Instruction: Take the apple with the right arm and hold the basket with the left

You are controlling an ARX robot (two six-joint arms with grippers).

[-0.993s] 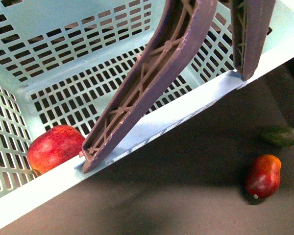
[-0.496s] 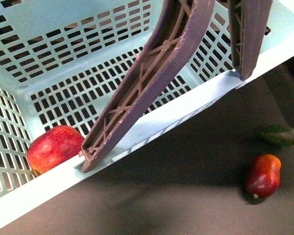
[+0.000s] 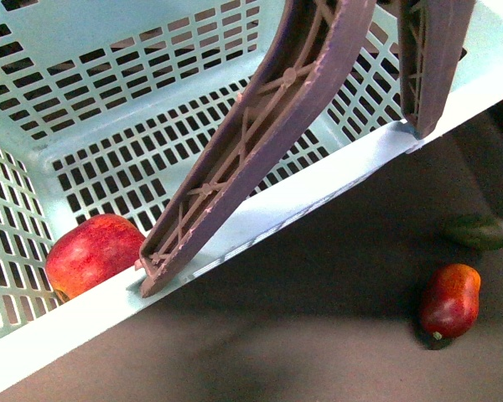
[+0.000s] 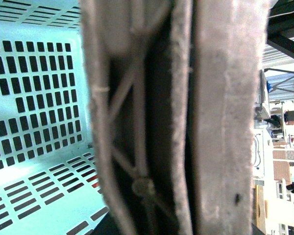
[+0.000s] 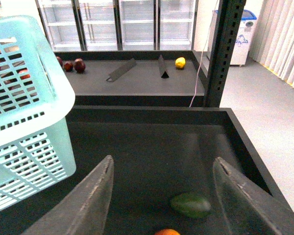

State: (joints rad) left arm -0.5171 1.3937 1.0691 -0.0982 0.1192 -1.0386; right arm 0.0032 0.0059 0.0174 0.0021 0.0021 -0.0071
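Scarcely anything has moved in the past second: the apple stays in the near-left corner of the basket, the right gripper hangs spread and empty, and the left gripper's fingers are hidden, their grip untellable, so the pick looks already done.

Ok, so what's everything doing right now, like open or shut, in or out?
Pale mint-blue plastic basket: brownish-mauve handles raised.
Round red apple: inside the basket, in a corner.
Right gripper: open, empty.
Red-orange mango-like fruit: lying outside the basket.
Dark green oval fruit: lying outside too.
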